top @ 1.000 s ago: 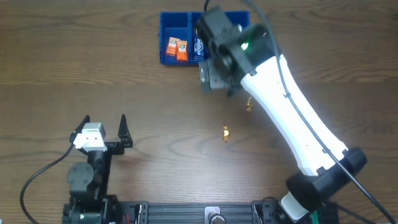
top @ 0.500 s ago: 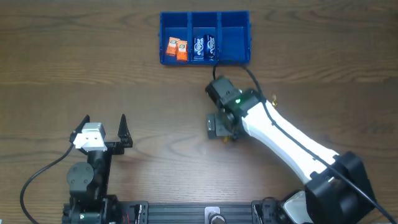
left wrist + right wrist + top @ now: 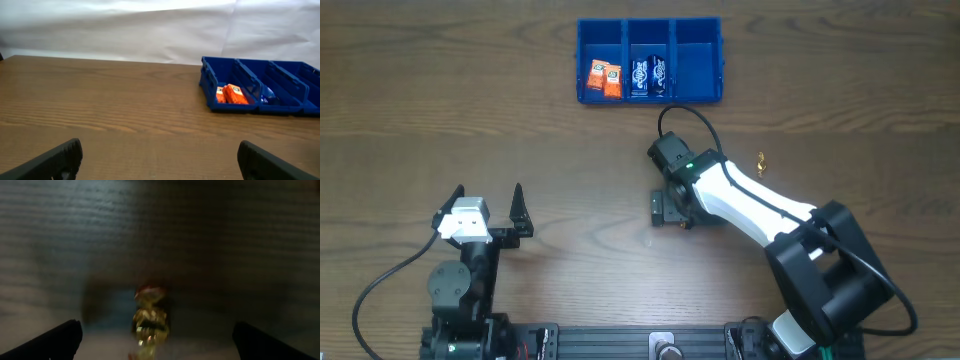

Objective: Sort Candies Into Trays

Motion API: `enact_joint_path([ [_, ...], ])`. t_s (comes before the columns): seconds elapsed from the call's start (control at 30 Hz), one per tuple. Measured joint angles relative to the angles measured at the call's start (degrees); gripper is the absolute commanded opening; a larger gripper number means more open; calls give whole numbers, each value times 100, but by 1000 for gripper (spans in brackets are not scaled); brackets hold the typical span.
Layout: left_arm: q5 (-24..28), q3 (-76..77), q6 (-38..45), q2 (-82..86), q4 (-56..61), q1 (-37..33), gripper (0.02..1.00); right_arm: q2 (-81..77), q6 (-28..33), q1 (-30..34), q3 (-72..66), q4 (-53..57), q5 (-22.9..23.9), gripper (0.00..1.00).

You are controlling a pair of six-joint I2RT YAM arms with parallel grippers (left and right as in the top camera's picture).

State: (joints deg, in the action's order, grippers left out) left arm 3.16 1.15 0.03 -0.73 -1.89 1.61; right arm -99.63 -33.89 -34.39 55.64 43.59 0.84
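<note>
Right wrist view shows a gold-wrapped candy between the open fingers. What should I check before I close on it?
1. Right gripper open: ok.
2. Gold-wrapped candy centred in the gap: ok, about midway.
3. Gripper low enough to pinch it: cannot tell.
4. Free compartment in the blue plastic three-compartment tray: ok, the end one beside the dark blue candies is bare. The orange candies lie in the other end.
5. Left gripper clear of the path: ok, open and far from the tray.
6. Second gold candy: ok, lying apart on the wooden table.
</note>
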Motion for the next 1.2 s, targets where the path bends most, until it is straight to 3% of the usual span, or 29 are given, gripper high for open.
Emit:
enact_joint_path([
  [0.4, 0, 0, 0, 0, 0, 0, 998, -48, -9, 13, 0, -184, 0, 770],
  [0.87, 0, 0, 0, 0, 0, 0, 998, -120, -20, 13, 2, -310, 59, 421],
  [1.2, 0, 0, 0, 0, 0, 0, 998, -120, -11, 13, 2, -214, 24, 305],
])
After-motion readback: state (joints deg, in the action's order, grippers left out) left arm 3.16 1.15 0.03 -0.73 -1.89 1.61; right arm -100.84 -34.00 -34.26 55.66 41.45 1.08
